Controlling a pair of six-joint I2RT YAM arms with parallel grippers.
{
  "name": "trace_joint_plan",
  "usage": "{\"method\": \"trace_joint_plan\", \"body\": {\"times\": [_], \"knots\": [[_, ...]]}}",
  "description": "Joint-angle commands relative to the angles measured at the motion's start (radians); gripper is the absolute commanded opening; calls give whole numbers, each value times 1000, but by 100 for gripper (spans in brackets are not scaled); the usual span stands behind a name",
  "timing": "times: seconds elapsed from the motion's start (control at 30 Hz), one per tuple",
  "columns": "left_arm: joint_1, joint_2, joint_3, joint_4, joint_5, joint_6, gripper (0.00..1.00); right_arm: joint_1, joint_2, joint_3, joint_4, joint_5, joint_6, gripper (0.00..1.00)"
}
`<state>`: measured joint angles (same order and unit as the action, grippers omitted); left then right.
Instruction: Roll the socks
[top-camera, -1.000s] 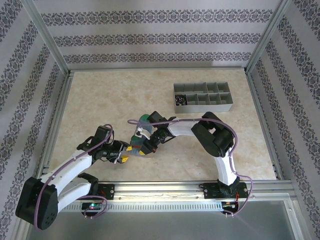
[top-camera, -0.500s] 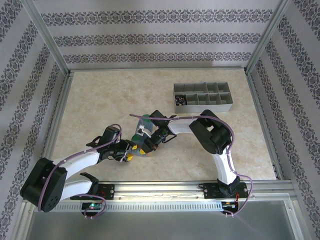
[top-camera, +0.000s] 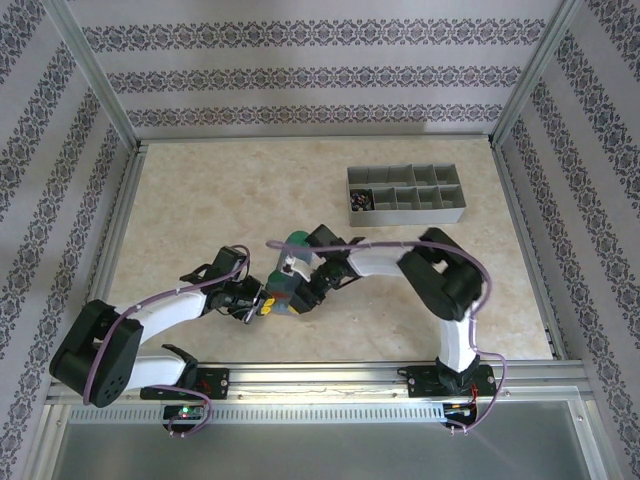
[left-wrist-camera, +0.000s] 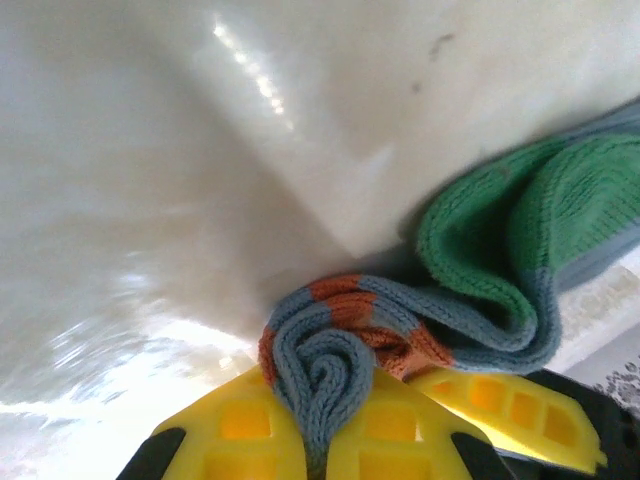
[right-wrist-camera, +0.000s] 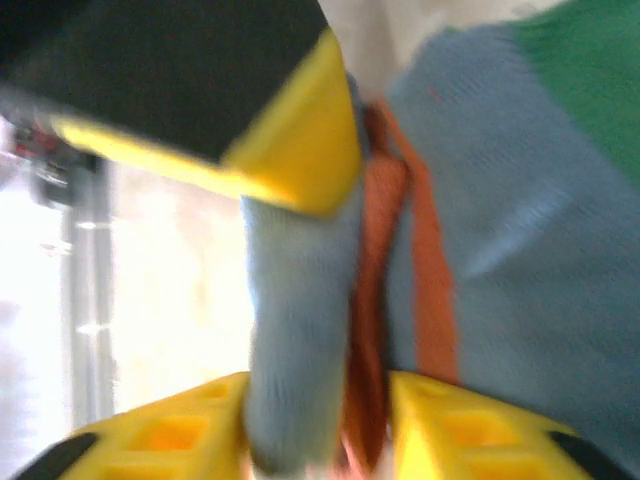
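1. Left gripper (left-wrist-camera: 318, 415) pinches the rolled orange-cuffed end of the grey-blue sock (left-wrist-camera: 470, 250), near-centre on the table (top-camera: 200, 220).
2. Right gripper (right-wrist-camera: 318, 420) straddles the same sock; blur hides whether it grips.
3. Far-right tray (top-camera: 420, 215) holds something dark, too small to name.

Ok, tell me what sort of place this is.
Most likely a robot test cell in a lab, not a home: an aluminium frame hung with patterned panels boxes in a marble-look table, and a left arm and right arm are bolted to a rail at its near edge, working a sock.
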<state>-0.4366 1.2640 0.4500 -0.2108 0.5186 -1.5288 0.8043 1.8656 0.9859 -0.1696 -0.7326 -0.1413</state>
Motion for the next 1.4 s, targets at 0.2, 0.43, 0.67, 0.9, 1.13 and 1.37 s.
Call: {"method": "trace_joint_plan", "body": {"times": [0.2, 0.43, 0.67, 0.9, 1.13, 1.37], "knots": [[-9, -4, 35, -307, -55, -51, 0, 337, -266, -207, 230, 875, -293, 58], [-9, 41, 70, -305, -47, -32, 0, 488, -140, -125, 275, 1095, -471, 56], [-9, 58, 86, -300, -39, -21, 0, 483, -36, -62, 283, 1122, -525, 48], [-1, 35, 84, -295, -37, -21, 0, 456, -20, -52, 186, 1095, -448, 0], [38, -93, 87, -283, -46, -21, 45, 352, -65, -100, 38, 740, -262, 0], [53, -170, 80, -209, -18, -21, 61, 208, -22, -126, 3, 356, -132, 0]]}}
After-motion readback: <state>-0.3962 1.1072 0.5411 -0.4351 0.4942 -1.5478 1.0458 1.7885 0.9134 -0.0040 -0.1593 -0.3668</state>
